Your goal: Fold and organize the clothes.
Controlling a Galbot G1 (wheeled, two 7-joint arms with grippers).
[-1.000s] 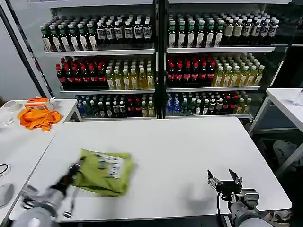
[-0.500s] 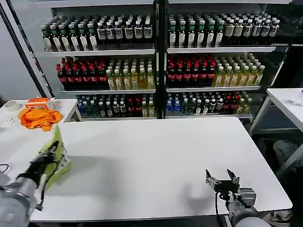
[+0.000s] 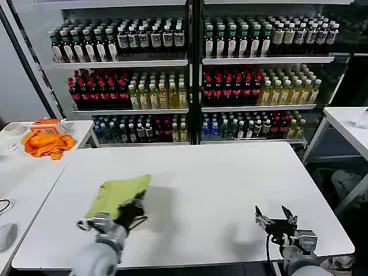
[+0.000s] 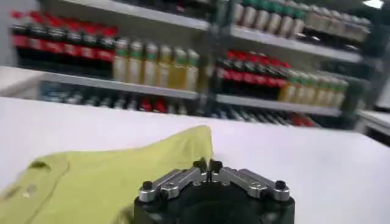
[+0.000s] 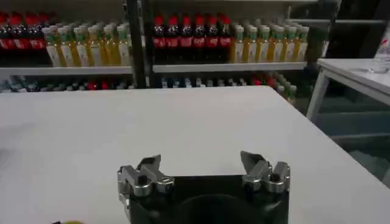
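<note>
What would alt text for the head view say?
A folded lime T-shirt lies on a white table, the left tool shut at its near edge. The right tool hovers open near the table's front right; bottle shelves stand behind.

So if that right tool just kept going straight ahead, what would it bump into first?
Probably nothing soon: the right tool, fingers open, points across bare white table. Beyond the far edge stand the bottle shelves, though depth is hard to judge.

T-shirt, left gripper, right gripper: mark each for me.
T-shirt (image 3: 118, 194), head view, middle of the plain folded face.
Left gripper (image 4: 208, 166), left wrist view, between its closed fingertips.
Right gripper (image 5: 201, 163), right wrist view, gap between fingertips.
</note>
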